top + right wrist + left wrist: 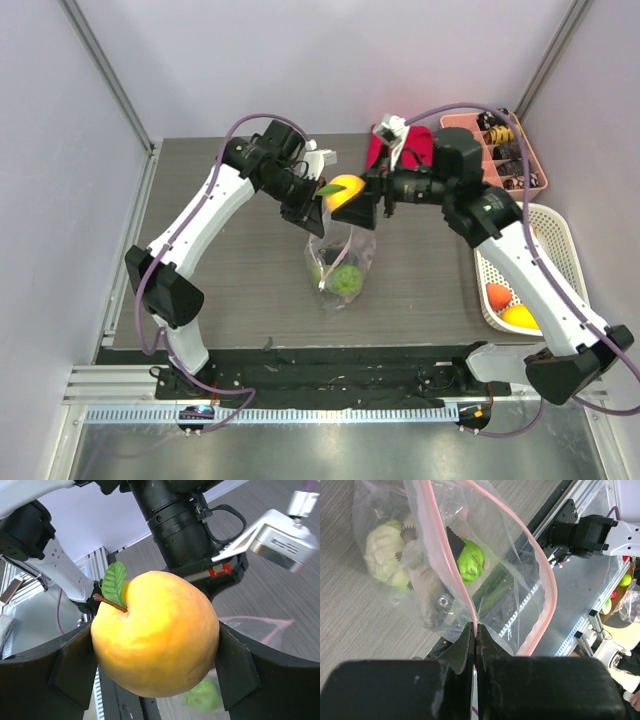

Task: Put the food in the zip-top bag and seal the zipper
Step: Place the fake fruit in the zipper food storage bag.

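The clear zip-top bag [340,262] hangs in the middle of the table with green toy food [347,278] inside. My left gripper [314,222] is shut on the bag's pink zipper strip [451,562] and holds the mouth open. In the left wrist view a pale green round piece [382,555] and a bright green piece [471,562] lie in the bag. My right gripper [352,197] is shut on a yellow-orange toy fruit [155,640] with a green leaf, just above the bag's mouth [345,225], close to the left gripper.
A white basket [545,250] at the right edge holds an orange piece [497,295] and a yellow piece [520,317]. A pink tray [520,150] with small items stands at the back right, and a red cloth [420,145] lies behind the right arm.
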Motion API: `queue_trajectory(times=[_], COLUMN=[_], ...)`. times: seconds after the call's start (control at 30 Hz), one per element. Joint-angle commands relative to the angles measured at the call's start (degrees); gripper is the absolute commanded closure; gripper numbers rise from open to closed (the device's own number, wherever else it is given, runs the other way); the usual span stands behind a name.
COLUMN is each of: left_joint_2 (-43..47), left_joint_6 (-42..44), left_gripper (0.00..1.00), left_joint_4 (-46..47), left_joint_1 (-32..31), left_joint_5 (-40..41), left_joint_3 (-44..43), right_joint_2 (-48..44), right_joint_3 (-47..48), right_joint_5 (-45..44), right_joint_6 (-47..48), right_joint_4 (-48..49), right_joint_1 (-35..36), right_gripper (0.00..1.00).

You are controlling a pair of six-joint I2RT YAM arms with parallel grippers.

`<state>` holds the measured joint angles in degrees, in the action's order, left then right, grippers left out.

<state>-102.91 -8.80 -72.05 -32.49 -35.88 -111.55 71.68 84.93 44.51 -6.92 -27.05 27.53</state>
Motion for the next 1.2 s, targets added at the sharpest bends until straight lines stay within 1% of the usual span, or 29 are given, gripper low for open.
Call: queue_trajectory(times=[0.0, 0.2, 0.27, 0.4, 0.5, 0.6, 0.63, 0.67, 0.7, 0.77, 0.8, 0.97, 1.03, 1.17], left_joint_2=[-0.1, -0.3, -0.1, 0.4, 1.1, 1.7, 1.8, 1.8, 1.8, 1.8, 1.8, 1.6, 1.4, 1.0], left_joint_6=[-0.5, -1.4, -1.6, -1.5, -1.0, -0.9, -0.8, -0.9, -0.8, -1.0, -1.1, -1.5, -1.8, -2.3], left_gripper=[1.00, 1.00, 1.00, 1.00, 1.00, 1.00, 1.00, 1.00, 1.00, 1.00, 1.00, 1.00, 1.00, 1.00], left_joint_4=[0.2, 0.6, 0.4, 0.0, -0.5, -0.4, -0.4, -0.4, -0.4, -0.3, -0.3, -0.2, 0.1, 0.5], left_joint_1=[0.3, 1.5, 2.0, 3.6, 4.0, 4.0, 4.0, 3.9, 4.0, 3.9, 4.0, 4.0, 4.0, 4.0], left_joint_5=[-1.8, -4.7, -5.6, -7.0, -7.0, -6.9, -6.9, -7.0, -7.0, -6.8, -6.7, -6.1, -5.8, -6.0], left_joint_3=[-0.6, -0.4, -0.4, -0.2, 0.2, 0.7, 0.7, 0.9, 0.8, 0.6, 0.5, -0.2, -0.4, -0.9], right_joint_2=[2.2, 3.3, 3.6, 2.9, 2.1, 2.2, 2.4, 2.8, 3.1, 2.9, 2.9, 2.9, 2.5, 1.1], right_joint_3=[-2.7, -6.1, -8.0, -10.9, -11.4, -11.1, -10.8, -10.1, -9.8, -8.5, -7.8, -1.6, 1.1, 4.4], right_joint_5=[-5.7, -9.6, -11.2, -18.2, -21.7, -27.7, -32.0, -33.6, -34.9, -36.2, -36.2, -33.8, -31.3, -30.5], right_joint_6=[-1.6, 6.6, 8.8, 16.4, 19.3, 20.6, 20.9, 21.1, 21.1, 20.8, 20.5, 19.5, 19.3, 18.3], right_joint_4=[9.8, 8.9, 7.9, 5.3, 2.0, -1.1, -1.9, -2.5, -3.1, -3.4, -4.1, -7.3, -9.3, -11.8], right_joint_1=[4.0, 10.1, 10.5, 10.5, 10.5, 10.6, 10.5, 10.5, 10.5, 10.6, 10.5, 10.5, 10.5, 10.4], right_gripper=[0.44, 0.47, 0.48, 0.49, 0.49, 0.47, 0.41, 0.34, 0.17, 0.03, 0.00, 0.00, 0.00, 0.00])
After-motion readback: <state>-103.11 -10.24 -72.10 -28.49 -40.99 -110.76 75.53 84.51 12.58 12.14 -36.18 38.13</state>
